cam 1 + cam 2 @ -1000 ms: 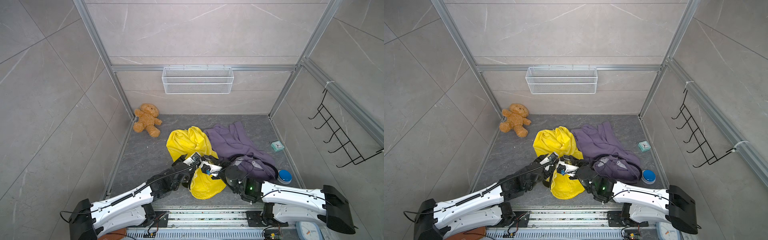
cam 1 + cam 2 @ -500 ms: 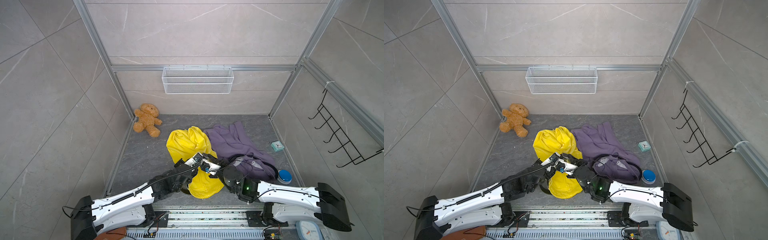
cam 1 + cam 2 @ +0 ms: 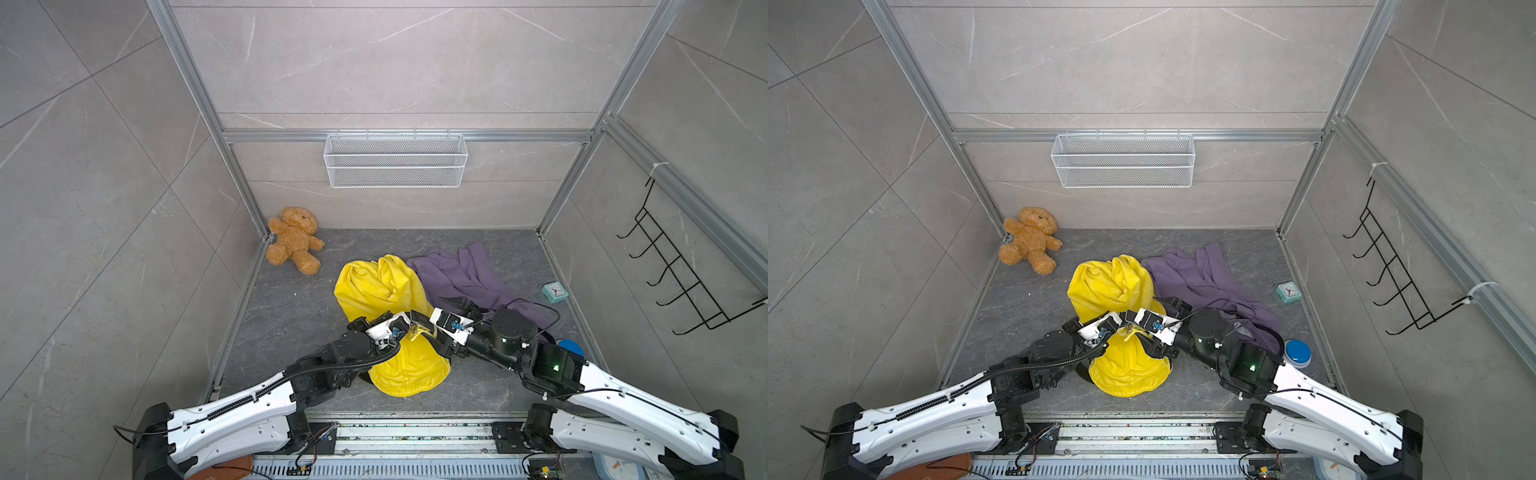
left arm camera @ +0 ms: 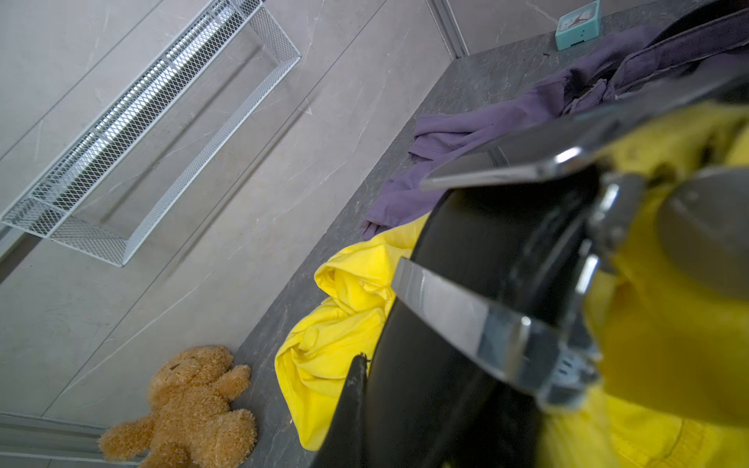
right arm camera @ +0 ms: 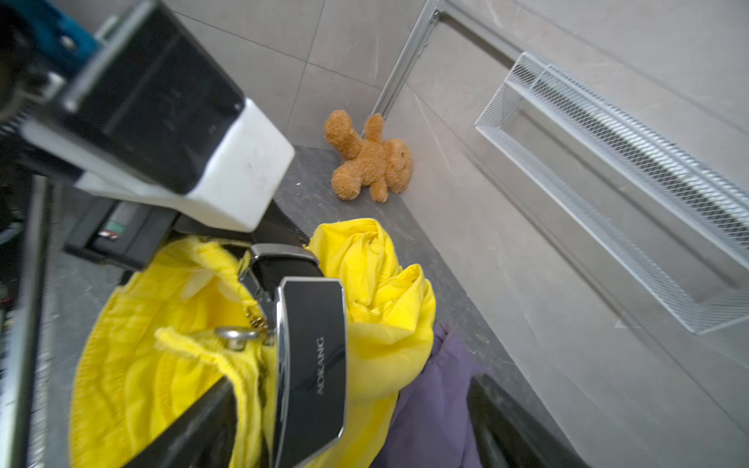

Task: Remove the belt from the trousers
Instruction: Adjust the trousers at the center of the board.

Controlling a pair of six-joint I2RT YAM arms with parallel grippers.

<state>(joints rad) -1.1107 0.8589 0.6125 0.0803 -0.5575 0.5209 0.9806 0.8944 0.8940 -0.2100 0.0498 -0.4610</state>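
Yellow trousers [image 3: 374, 286] lie bunched mid-floor, in both top views [image 3: 1108, 286], waist end toward the arms. The black belt [image 5: 283, 267] is still threaded at the waist. Its shiny black buckle [image 5: 312, 364] is held up above the yellow cloth. My left gripper [image 3: 415, 322] is shut on the belt strap [image 4: 466, 283] just behind the buckle; one of its fingers [image 4: 354, 389] shows against the strap. My right gripper [image 3: 436, 326] faces it from the right. It stands open, with the buckle loose between its wide-apart fingers [image 5: 194, 425].
A purple garment [image 3: 465, 274] lies right of the trousers, partly under the right arm. A teddy bear [image 3: 295, 241] sits in the far left corner, a teal clock [image 3: 555, 291] and a blue disc [image 3: 571, 347] by the right wall. A wire basket [image 3: 395, 160] hangs on the back wall.
The left gripper has closed on the belt strap. The right gripper's jaws have opened and let go of the buckle. Both arms stay at the waist.
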